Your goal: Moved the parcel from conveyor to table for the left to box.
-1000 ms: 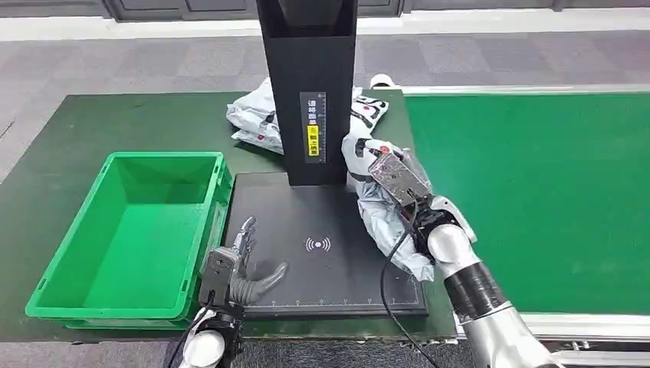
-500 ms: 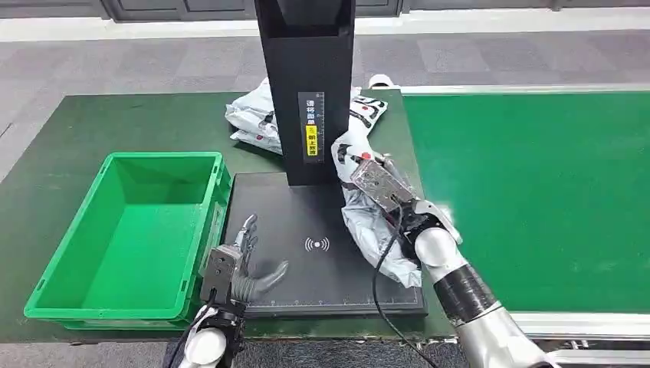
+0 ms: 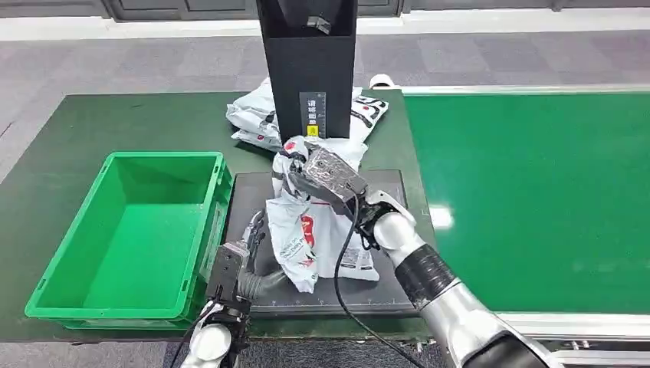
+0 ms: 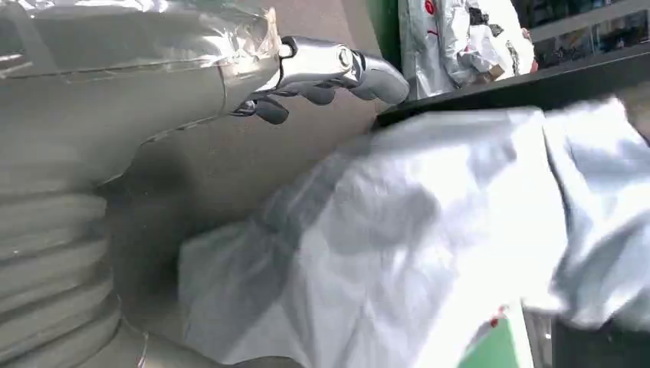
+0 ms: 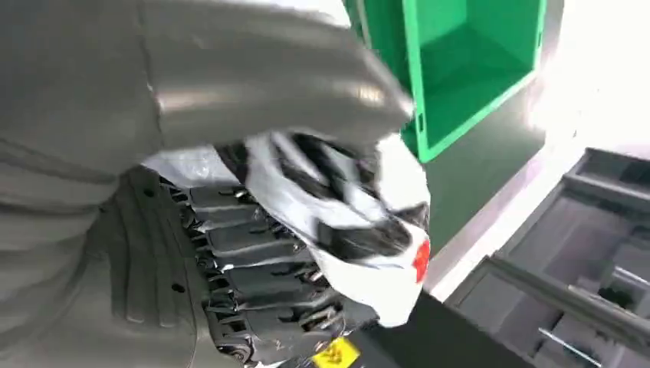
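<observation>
High in the right hand (image 3: 306, 178): one grey-white poly mailer parcel (image 3: 306, 241), bunched at its upper end inside the opening fingers, the rest hanging down and draping onto the black scanner pad (image 3: 245, 198) on the bench (image 3: 92, 130). Clear of the conveyor belt (image 3: 529, 199) now, over the middle of the pad, right in front of the black scanner column (image 3: 306, 69).

Soft, that bag — folding and creasing under its own hang, no stiffness at all. Looks light, judging by how loosely it swings from a pinch of film. Glossy plastic, so probably slippery; a gather of film, as taken here, likely safer than a flat squeeze on the face. Nothing fragile suggested, though contents hidden.

Waiting low at the near edge of the pad: the left hand (image 3: 249, 268), holding nothing, fingers apart and thumb out, the parcel's lower corner hanging just beside it, maybe brushing it. In the left wrist view, the bag's pale film (image 4: 398, 245) lies close against that hand, contact hard to call. For the pickup, best bet the lower bulge or a bunched edge, not the slick flat side.

The count: one parcel in hand, at least two more mailers (image 3: 257, 119) piled behind the column, exact number hard to call. One green crate (image 3: 130, 230) left of the pad, nothing inside. One conveyor, one scanner.
</observation>
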Controlling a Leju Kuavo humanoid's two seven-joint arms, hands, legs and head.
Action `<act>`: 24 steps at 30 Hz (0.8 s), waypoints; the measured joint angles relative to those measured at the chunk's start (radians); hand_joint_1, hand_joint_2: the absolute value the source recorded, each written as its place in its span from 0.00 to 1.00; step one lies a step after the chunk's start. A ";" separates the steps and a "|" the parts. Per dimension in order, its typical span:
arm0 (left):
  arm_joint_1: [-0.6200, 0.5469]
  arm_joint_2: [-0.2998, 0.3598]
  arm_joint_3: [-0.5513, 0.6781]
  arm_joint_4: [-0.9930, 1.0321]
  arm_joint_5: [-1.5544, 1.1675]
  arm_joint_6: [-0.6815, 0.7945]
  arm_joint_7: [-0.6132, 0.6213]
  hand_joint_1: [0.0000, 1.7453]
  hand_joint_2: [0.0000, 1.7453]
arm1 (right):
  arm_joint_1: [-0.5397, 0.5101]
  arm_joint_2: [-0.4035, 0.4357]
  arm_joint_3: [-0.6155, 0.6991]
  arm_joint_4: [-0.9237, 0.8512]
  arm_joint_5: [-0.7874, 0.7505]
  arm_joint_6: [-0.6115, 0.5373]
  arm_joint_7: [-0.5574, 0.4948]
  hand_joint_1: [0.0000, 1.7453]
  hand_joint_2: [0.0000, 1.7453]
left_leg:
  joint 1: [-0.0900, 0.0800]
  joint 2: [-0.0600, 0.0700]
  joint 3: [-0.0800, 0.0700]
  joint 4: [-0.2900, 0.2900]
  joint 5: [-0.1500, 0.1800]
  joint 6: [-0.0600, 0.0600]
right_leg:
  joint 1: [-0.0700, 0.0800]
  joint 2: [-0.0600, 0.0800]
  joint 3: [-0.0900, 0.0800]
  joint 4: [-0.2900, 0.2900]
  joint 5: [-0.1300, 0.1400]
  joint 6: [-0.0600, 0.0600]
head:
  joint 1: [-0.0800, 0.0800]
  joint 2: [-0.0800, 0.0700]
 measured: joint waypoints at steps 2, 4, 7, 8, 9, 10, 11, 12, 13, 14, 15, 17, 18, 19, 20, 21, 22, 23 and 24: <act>-0.001 0.000 0.000 0.000 0.000 0.000 0.000 0.00 1.00 | -0.008 0.005 0.007 0.011 -0.001 0.000 -0.002 0.00 1.00 | 0.000 0.000 0.000 0.000 0.000 0.000 | 0.000 0.000 0.000 0.000 0.000 0.000 | 0.000 0.000; -0.001 0.000 0.000 0.000 -0.002 -0.004 0.000 0.00 1.00 | -0.014 0.008 0.011 0.021 -0.008 0.002 -0.003 0.00 1.00 | 0.000 0.000 0.000 0.000 0.000 0.000 | 0.000 0.000 0.000 0.000 0.000 0.000 | 0.000 0.000; -0.003 -0.001 0.000 0.000 -0.011 -0.006 0.003 0.00 1.00 | -0.018 0.016 0.013 0.031 -0.023 0.012 -0.003 0.00 1.00 | 0.000 0.000 0.000 0.000 0.000 0.000 | 0.000 0.000 0.000 0.000 0.000 0.000 | 0.000 0.000; -0.005 -0.002 0.000 0.000 -0.012 -0.007 0.004 0.00 1.00 | -0.019 0.019 0.013 0.035 -0.026 0.014 -0.003 0.00 1.00 | 0.000 0.000 0.000 0.000 0.000 0.000 | 0.000 0.000 0.000 0.000 0.000 0.000 | 0.000 0.000; -0.006 -0.003 0.000 0.000 -0.014 -0.008 0.005 0.00 1.00 | -0.021 0.021 0.013 0.038 -0.030 0.015 -0.003 0.00 1.00 | 0.000 0.000 0.000 0.000 0.000 0.000 | 0.000 0.000 0.000 0.000 0.000 0.000 | 0.000 0.000; -0.007 -0.003 0.000 0.000 -0.014 -0.008 0.006 0.00 1.00 | -0.021 0.024 0.013 0.040 -0.031 0.015 -0.003 0.00 1.00 | 0.000 0.000 0.000 0.000 0.000 0.000 | 0.000 0.000 0.000 0.000 0.000 0.000 | 0.000 0.000; -0.007 -0.003 0.000 0.000 -0.018 -0.009 0.008 0.00 1.00 | -0.020 0.026 0.013 0.041 -0.034 0.016 -0.003 0.00 1.00 | 0.000 0.000 0.000 0.000 0.000 0.000 | 0.000 0.000 0.000 0.000 0.000 0.000 | 0.000 0.000; -0.007 -0.004 0.000 0.000 -0.021 -0.010 0.009 0.00 1.00 | -0.020 0.026 0.013 0.041 -0.036 0.019 -0.003 0.00 1.00 | 0.000 0.000 0.000 0.000 0.000 0.000 | 0.000 0.000 0.000 0.000 0.000 0.000 | 0.000 0.000; -0.008 -0.005 0.000 0.000 -0.024 -0.012 0.010 0.00 1.00 | -0.021 0.027 0.013 0.042 -0.037 0.021 -0.003 0.00 1.00 | 0.000 0.000 0.000 0.000 0.000 0.000 | 0.000 0.000 0.000 0.000 0.000 0.000 | 0.000 0.000; -0.008 -0.005 0.000 0.000 -0.026 -0.017 0.011 0.00 1.00 | -0.020 0.027 0.013 0.042 -0.036 0.024 -0.003 0.00 1.00 | 0.000 0.000 0.000 0.000 0.000 0.000 | 0.000 0.000 0.000 0.000 0.000 0.000 | 0.000 0.000; -0.008 -0.006 0.000 0.000 -0.030 -0.021 0.011 0.00 1.00 | -0.020 0.028 0.014 0.042 -0.029 0.025 -0.004 0.00 1.00 | 0.000 0.000 0.000 0.000 0.000 0.000 | 0.000 0.000 0.000 0.000 0.000 0.000 | 0.000 0.000; -0.008 -0.006 0.000 0.000 -0.034 -0.023 0.012 0.00 1.00 | -0.019 0.027 0.016 0.042 0.010 0.019 -0.006 0.00 1.00 | 0.000 0.000 0.000 0.000 0.000 0.000 | 0.000 0.000 0.000 0.000 0.000 0.000 | 0.000 0.000; -0.008 -0.006 0.000 0.000 -0.036 -0.024 0.012 0.00 1.00 | -0.018 0.025 0.019 0.042 0.038 0.009 -0.005 0.00 1.00 | 0.000 0.000 0.000 0.000 0.000 0.000 | 0.000 0.000 0.000 0.000 0.000 0.000 | 0.000 0.000; -0.008 -0.006 0.001 -0.002 -0.040 -0.025 0.013 0.00 1.00 | -0.017 0.020 0.028 0.041 0.084 -0.003 0.005 0.00 1.00 | 0.000 0.000 0.000 0.000 0.000 0.000 | 0.000 0.000 -0.001 0.000 0.000 0.000 | 0.000 0.000; -0.007 -0.005 0.001 -0.004 -0.043 -0.027 0.015 0.00 1.00 | -0.016 0.013 0.040 0.039 0.149 -0.017 0.023 0.00 1.00 | 0.000 0.000 0.000 0.000 0.000 0.000 | 0.000 0.000 0.000 0.000 0.000 0.000 | 0.000 0.000; -0.006 -0.005 0.001 -0.007 -0.044 -0.027 0.016 0.00 1.00 | -0.013 0.003 0.055 0.037 0.218 -0.031 0.038 0.00 1.00 | 0.000 0.000 0.000 0.000 0.000 0.000 | 0.000 0.000 0.000 0.000 0.000 0.000 | 0.000 0.000; -0.004 -0.005 0.001 -0.011 -0.044 -0.028 0.018 0.00 1.00 | -0.007 -0.007 0.067 0.036 0.273 -0.042 0.045 0.00 1.00 | 0.000 0.000 0.000 0.000 0.000 0.000 | 0.000 0.000 0.000 0.000 0.000 0.000 | 0.000 0.000; -0.002 -0.005 0.002 -0.013 -0.044 -0.029 0.018 0.00 1.00 | 0.000 -0.014 0.072 0.035 0.300 -0.045 0.048 0.00 1.00 | 0.000 0.000 0.000 0.000 0.000 0.000 | 0.000 0.000 0.000 0.000 0.000 0.000 | 0.000 0.000; -0.002 -0.005 0.003 -0.016 -0.045 -0.030 0.019 0.00 1.00 | 0.006 -0.021 0.076 0.032 0.312 -0.048 0.048 0.00 1.00 | 0.000 0.000 0.000 0.000 0.000 0.000 | 0.000 0.000 0.000 0.000 0.000 0.000 | 0.000 0.000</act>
